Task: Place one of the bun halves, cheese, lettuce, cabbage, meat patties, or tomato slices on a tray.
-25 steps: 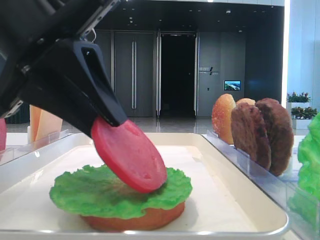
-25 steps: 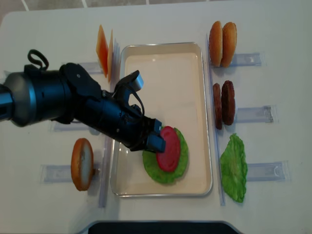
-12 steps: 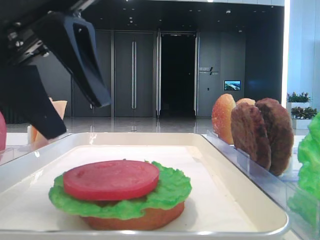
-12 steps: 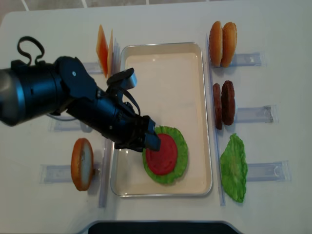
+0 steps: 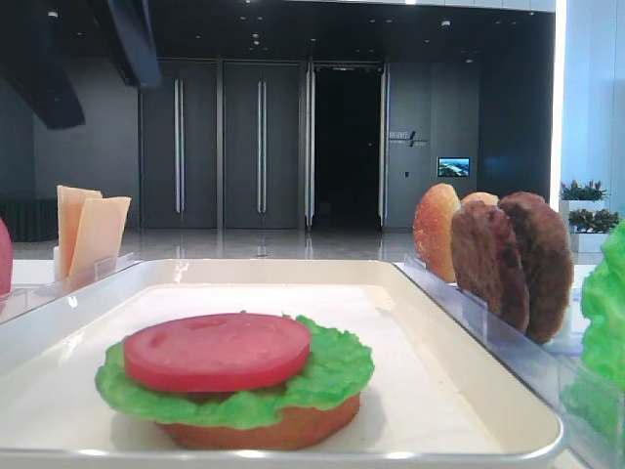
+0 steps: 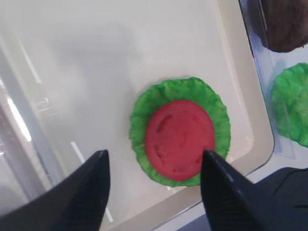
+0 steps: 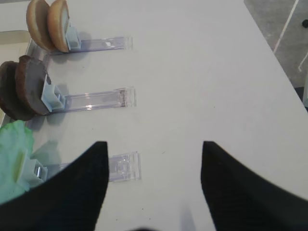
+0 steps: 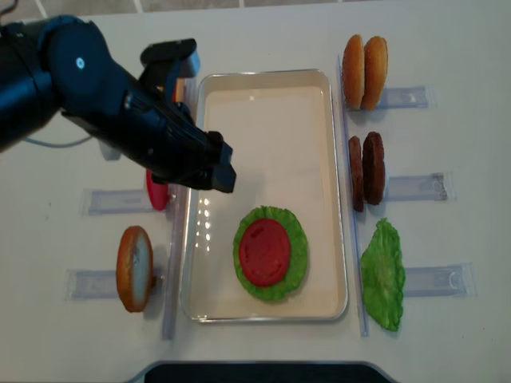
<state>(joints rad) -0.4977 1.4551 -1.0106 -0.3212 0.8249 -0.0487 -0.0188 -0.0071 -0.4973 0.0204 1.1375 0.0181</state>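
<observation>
Tray (image 8: 331,159) sits mid-table with one stack in its near half: bun half (image 5: 293,430) at the bottom, lettuce (image 8: 297,247) over it, tomato slice (image 8: 264,254) flat on top, slightly off-centre on the leaf but fully supported. Left gripper (image 8: 214,171) hangs above the tray's left rim, jaws spread, nothing in them and clear of the stack. Right gripper (image 7: 153,192) is parked over bare table by the right racks, jaws apart, empty. Judgement: the tomato placement looks done. Unused on the racks: two bun halves (image 8: 365,72) and two patties (image 8: 366,171) on the right, a spare lettuce leaf (image 8: 383,275), cheese (image 5: 88,234) on the left, another bun half (image 8: 134,268), and a second tomato slice (image 8: 156,191).
</observation>
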